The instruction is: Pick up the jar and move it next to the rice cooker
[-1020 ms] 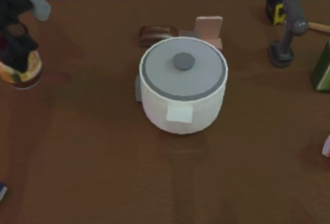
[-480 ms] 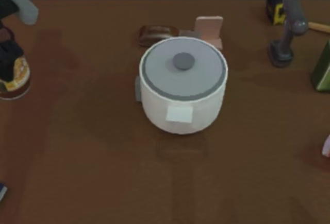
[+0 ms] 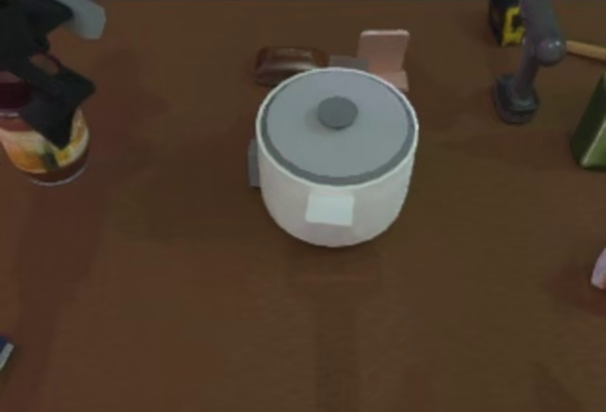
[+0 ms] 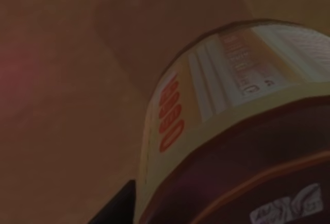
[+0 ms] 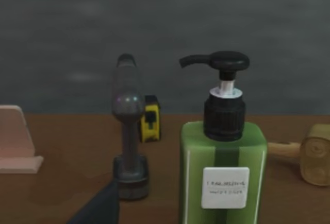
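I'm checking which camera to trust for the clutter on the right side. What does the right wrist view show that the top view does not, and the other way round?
Only the right wrist view shows the green bottle's black pump head and white label.

Only the top view shows the rice cooker, and the jar under the left gripper at the table's left edge.

Both show the green bottle, the grey tool, the yellow item behind it and the pink stand.

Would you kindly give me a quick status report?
Left gripper clamped on jar, far left. Right arm not visible. Rice cooker centre; path between clear.
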`<state>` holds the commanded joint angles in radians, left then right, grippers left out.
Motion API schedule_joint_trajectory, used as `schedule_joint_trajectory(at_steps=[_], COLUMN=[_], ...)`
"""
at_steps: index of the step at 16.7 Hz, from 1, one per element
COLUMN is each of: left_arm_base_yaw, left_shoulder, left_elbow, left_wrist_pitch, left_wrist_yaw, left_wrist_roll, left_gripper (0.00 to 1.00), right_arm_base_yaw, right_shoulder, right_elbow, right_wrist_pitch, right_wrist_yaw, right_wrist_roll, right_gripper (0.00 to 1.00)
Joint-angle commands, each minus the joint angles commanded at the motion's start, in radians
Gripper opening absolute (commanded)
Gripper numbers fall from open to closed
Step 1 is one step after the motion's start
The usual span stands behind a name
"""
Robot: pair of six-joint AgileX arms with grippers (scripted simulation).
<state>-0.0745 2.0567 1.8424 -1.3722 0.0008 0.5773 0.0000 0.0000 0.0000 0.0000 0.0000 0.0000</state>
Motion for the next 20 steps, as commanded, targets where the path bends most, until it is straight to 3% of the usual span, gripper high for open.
schedule_joint_trajectory(at_steps=[8,11,14,20], left_arm_base_yaw=[-0.153,-0.196,-0.216,-0.211], left_shoulder=[0.088,0.112,0.122,0.121], left_elbow=[0.048,0.052,0.054,0.034], left_wrist_pitch=[0.060,0.076,0.084,0.100], left_wrist_yaw=[-0.001,0.000,0.001,0.000], left_wrist_roll=[-0.635,-0.795,-0.858,-0.855], left_gripper=[0.00,0.00,0.00,0.00], right_arm_base_yaw=[0.000,0.000,0.000,0.000], right_shoulder=[0.000,0.000,0.000,0.000], right_elbow=[0.000,0.000,0.000,0.000], right_wrist_pitch=[0.000,0.000,0.000,0.000], right_wrist_yaw=[0.000,0.000,0.000,0.000], right_wrist_roll=[0.000,0.000,0.000,0.000], right_gripper=[1.00,1.00,1.00,1.00])
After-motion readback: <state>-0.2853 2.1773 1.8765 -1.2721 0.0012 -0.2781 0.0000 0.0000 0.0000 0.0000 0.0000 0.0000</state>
